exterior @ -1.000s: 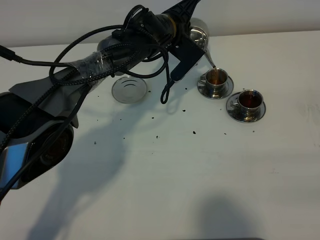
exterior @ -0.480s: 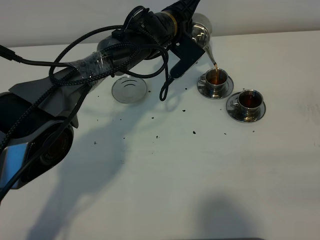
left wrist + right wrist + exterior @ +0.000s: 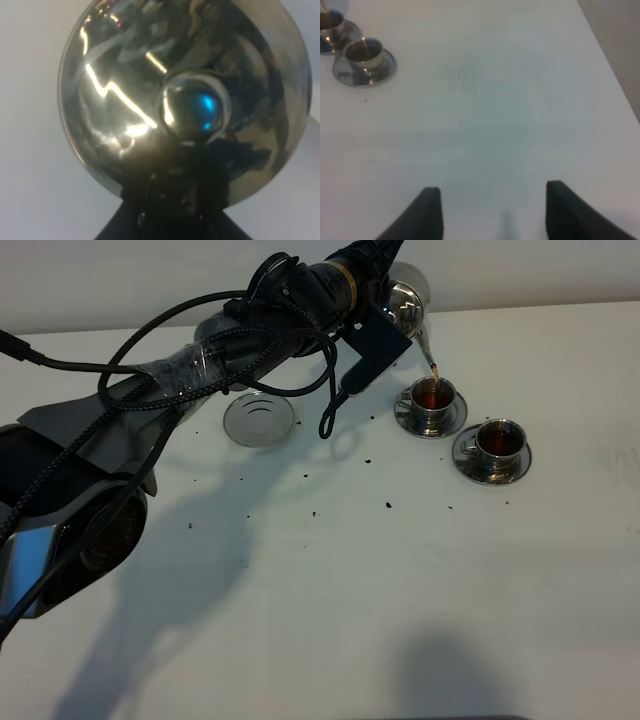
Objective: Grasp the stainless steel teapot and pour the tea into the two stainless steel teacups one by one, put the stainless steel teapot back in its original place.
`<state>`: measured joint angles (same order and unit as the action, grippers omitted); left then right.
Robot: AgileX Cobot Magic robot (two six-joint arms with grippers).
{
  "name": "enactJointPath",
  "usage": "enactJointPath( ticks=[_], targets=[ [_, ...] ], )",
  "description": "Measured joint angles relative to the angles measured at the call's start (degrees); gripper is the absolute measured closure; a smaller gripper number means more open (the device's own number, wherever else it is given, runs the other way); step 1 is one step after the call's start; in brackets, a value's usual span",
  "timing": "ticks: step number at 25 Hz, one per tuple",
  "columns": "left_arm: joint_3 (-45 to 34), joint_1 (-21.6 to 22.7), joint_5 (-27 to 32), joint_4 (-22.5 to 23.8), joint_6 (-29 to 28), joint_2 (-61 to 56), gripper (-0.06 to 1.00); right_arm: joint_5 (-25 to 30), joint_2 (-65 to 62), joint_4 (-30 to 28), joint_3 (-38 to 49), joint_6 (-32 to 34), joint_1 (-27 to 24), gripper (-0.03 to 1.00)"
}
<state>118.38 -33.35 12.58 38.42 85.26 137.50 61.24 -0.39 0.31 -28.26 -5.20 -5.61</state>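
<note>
Above far teacup, exterior high: stainless steel teapot [image 3: 405, 302] is held tilted by left tool [image 3: 382, 302], spout [image 3: 425, 345] down. A thin stream of tea [image 3: 434, 368] is seen falling into far teacup [image 3: 432, 396].
Cups: near teacup [image 3: 497, 440] is seen holding dark tea. Each cup is seated on its own saucer [image 3: 405, 418], and the two saucers sit just beside each other.
Return spot: coaster [image 3: 259, 419] lies bare on the tabletop [image 3: 400, 590], under the arm and well apart from the cups.
Clutter: cable loop [image 3: 329, 428] is hung between coaster and cups. Dark specks [image 3: 388, 505] are scattered mid-tabletop. A snag risk is judged for the set-down path.
Left wrist: lid [image 3: 115, 100] and knob [image 3: 195, 107] fill the view. Left tool [image 3: 175, 205] is clamped on the pot. The handle itself is hidden by the tool.
Handling: pot is judged rigid, slick polished steel, with weight shifting as the liquid moves. The loop handle is judged the only sound hold. The lid may come loose when tipped.
Right wrist: right tool [image 3: 492, 215] is seen with jaws wide apart, nothing held. Near teacup [image 3: 364, 54] is well away from it.
</note>
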Motion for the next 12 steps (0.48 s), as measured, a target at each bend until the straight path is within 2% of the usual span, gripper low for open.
enactJointPath(
  ticks=[12],
  targets=[
    [0.0, 0.0, 0.0, 0.2, 0.1, 0.0, 0.70, 0.0, 0.0, 0.0, 0.0, 0.0, 0.0, 0.52]
  ],
)
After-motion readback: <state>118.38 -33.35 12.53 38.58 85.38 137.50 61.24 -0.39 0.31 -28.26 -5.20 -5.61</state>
